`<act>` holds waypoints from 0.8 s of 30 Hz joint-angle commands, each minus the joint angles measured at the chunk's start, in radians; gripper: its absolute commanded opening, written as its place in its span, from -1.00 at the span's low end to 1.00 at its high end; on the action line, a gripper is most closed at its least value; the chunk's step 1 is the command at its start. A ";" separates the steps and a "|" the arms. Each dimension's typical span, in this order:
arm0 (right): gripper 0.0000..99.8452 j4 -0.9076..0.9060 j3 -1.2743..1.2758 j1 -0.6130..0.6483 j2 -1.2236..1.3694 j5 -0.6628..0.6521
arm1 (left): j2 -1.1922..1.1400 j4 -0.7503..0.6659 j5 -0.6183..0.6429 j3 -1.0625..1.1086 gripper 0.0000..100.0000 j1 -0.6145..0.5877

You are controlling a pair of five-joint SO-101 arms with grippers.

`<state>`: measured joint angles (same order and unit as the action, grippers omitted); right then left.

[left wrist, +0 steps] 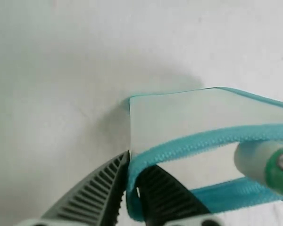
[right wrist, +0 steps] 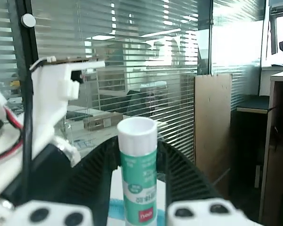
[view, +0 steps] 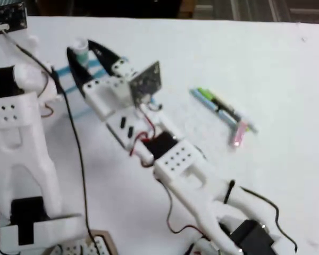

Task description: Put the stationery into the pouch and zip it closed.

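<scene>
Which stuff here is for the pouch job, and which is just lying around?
Job: pouch, pinched by left gripper; glue stick in right gripper; pens on the table.
Lying about: wooden piece, near edge.

Office — slatted blinds [right wrist: 146,61] across glass partitions [right wrist: 236,37]

open table [view: 276,58] around pens [view: 222,112], right arm [view: 175,159] over pouch [left wrist: 179,113]

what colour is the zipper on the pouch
The zipper is turquoise, shown best in the left wrist view.
</scene>
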<state>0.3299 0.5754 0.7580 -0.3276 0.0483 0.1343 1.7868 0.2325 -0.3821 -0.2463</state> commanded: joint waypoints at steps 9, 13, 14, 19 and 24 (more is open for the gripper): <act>-0.67 -0.125 0.064 0.004 -0.004 -0.077 | 0.005 -0.025 -0.003 -0.032 -0.96 0.002; -0.38 -0.160 0.034 0.005 -0.022 -0.075 | 0.005 -0.025 -0.003 -0.029 -0.96 0.002; -0.38 -0.173 0.017 0.005 -0.038 -0.075 | 0.005 -0.025 -0.003 -0.029 -0.96 0.002; -0.41 -0.262 -0.081 -0.007 -0.143 -0.075 | 0.005 -0.025 -0.002 -0.029 -0.96 0.002; -0.61 -0.590 -0.302 -0.156 -0.193 -0.075 | 0.005 -0.025 -0.002 -0.029 -0.96 0.002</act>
<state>-0.0675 0.4312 0.6981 -0.4749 -0.0192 0.1343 1.7745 0.2325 -0.3821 -0.2463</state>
